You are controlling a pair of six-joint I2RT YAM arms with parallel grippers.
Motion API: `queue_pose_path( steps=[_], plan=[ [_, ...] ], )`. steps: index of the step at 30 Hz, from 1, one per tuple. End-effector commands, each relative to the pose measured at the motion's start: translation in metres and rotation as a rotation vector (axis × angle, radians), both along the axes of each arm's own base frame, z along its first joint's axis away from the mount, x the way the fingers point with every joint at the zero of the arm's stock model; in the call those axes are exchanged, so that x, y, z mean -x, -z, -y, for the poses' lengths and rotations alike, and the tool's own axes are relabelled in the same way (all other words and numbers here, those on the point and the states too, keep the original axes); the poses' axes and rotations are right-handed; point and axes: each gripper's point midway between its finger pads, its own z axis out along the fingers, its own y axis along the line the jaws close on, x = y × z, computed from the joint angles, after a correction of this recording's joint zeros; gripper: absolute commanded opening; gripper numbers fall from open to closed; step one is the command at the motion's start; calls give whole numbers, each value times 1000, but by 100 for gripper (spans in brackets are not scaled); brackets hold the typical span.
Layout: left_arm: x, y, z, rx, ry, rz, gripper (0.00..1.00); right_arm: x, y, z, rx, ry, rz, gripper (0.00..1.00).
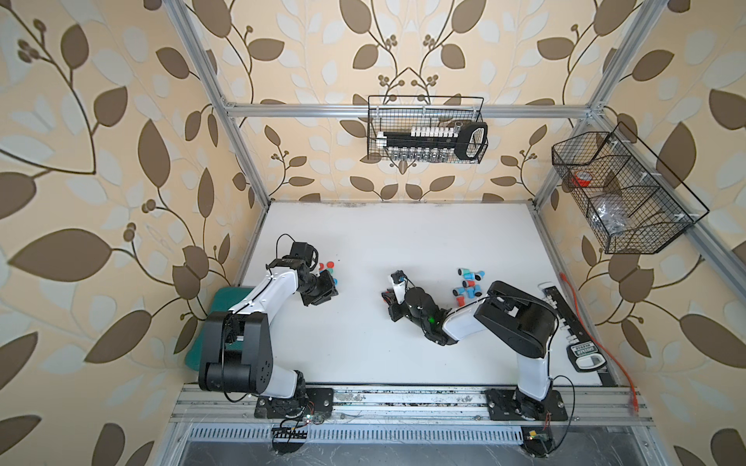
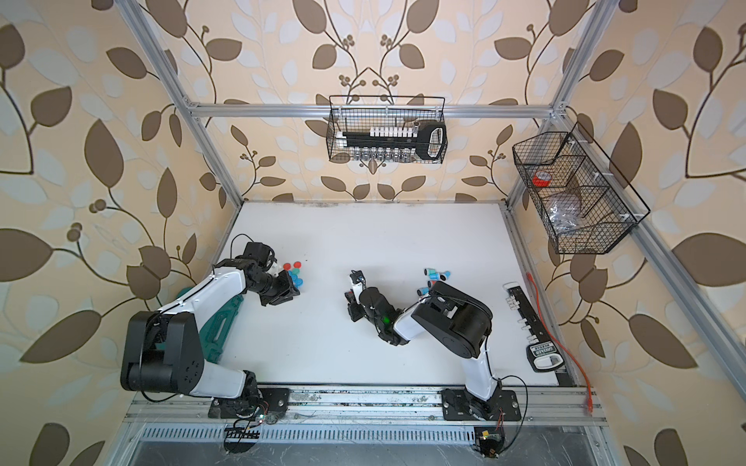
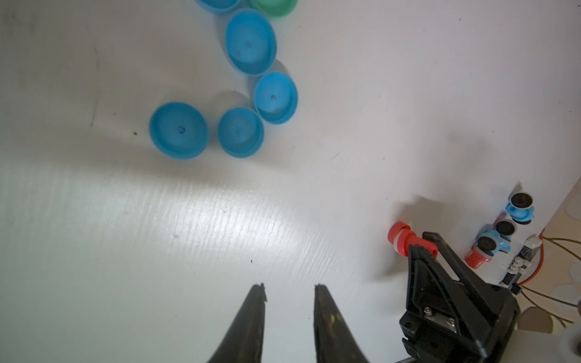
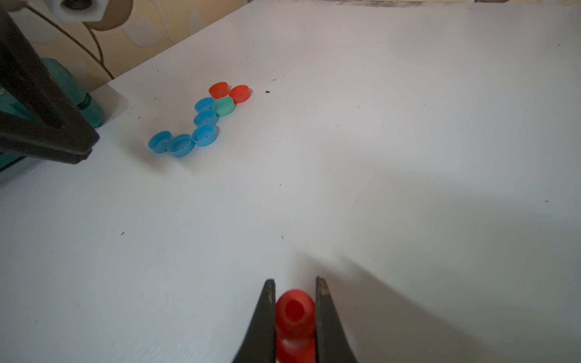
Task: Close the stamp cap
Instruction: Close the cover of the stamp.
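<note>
Right tool (image 4: 295, 281) – its two dark fingers are clamped on a red stamp (image 4: 295, 314), gripping it by the narrow handle. The stamp is held level, low over the middle of the white bench (image 4: 408, 125). Its free end sticks out past the fingertips toward the left arm. That end is covered by a red cap.

Left tool (image 3: 289, 290) has its fingers a little apart with nothing between them. It sits over bare bench, near the loose caps but touching none.

The caps lie on the left part of the bench in a crooked chain, each touching its neighbour. There are five blue caps (image 4: 180, 145), then one green cap (image 4: 224, 106), then two red caps (image 4: 219, 89) at the far end. All rest flat and none is on a stamp.

Behind the right tool, toward the right side of the bench, lies a small heap of other stamps (image 3: 520, 201), blue and red. Several of them show dark uncovered pads.

As a judgement, the task looks to be all but done – the stamp in hand already has its red cap on. What seems left is for the right tool to set the capped stamp down and let go of it
</note>
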Motion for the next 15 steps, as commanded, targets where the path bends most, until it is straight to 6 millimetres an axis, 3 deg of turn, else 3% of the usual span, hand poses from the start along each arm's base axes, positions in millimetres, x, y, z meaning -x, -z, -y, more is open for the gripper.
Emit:
queue_pose_path(
  steps=[1,15],
  plan=[
    [1,-1,-5,-7,-28,6,29,-8,2,-3,12,4,5,0],
    [0,1,-5,-6,-27,3,30,-1,17,6,37,12,-25,0]
  ],
)
